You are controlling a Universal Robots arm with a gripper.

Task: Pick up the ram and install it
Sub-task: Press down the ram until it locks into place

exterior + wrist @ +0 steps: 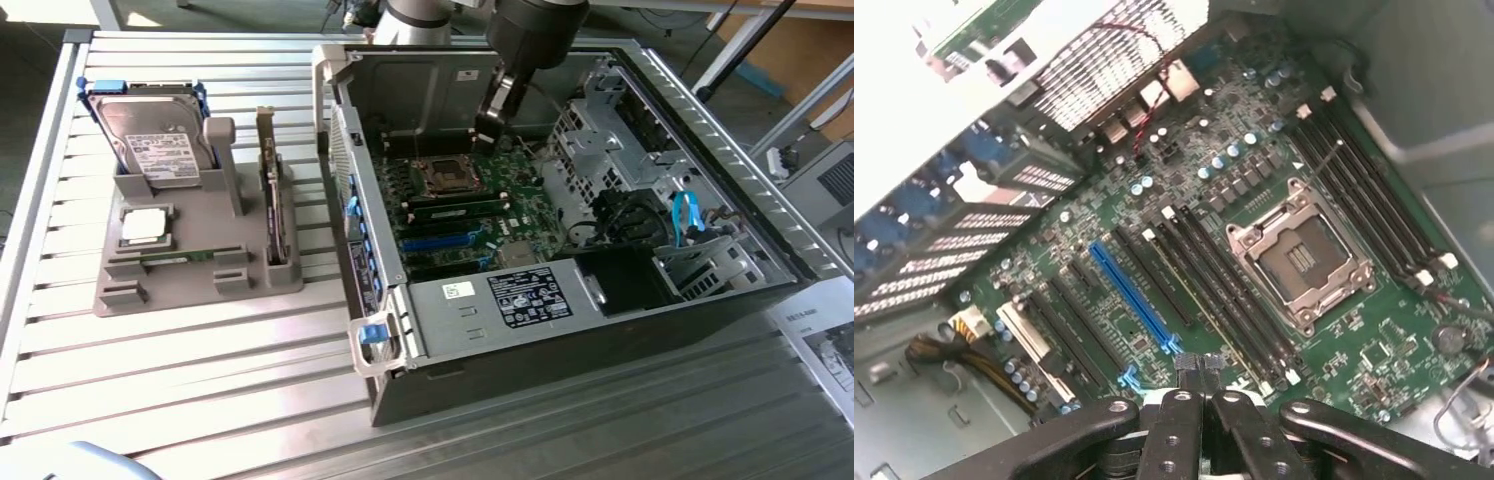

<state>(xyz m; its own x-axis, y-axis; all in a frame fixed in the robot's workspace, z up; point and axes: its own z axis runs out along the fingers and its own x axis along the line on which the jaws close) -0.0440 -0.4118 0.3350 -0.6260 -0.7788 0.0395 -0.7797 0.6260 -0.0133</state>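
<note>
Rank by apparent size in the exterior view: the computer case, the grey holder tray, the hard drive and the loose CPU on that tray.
1. Computer case, by far the largest.
2. Grey holder tray.
3. Hard drive, standing upright in the tray.
4. CPU, smallest, lying flat on the tray.
No two look close enough to confuse.

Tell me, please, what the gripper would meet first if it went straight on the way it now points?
Most likely the motherboard. The shut gripper points down into the open case, roughly toward the black slots beside the empty CPU socket. Nothing appears to lie between, though depth is hard to judge.
</note>
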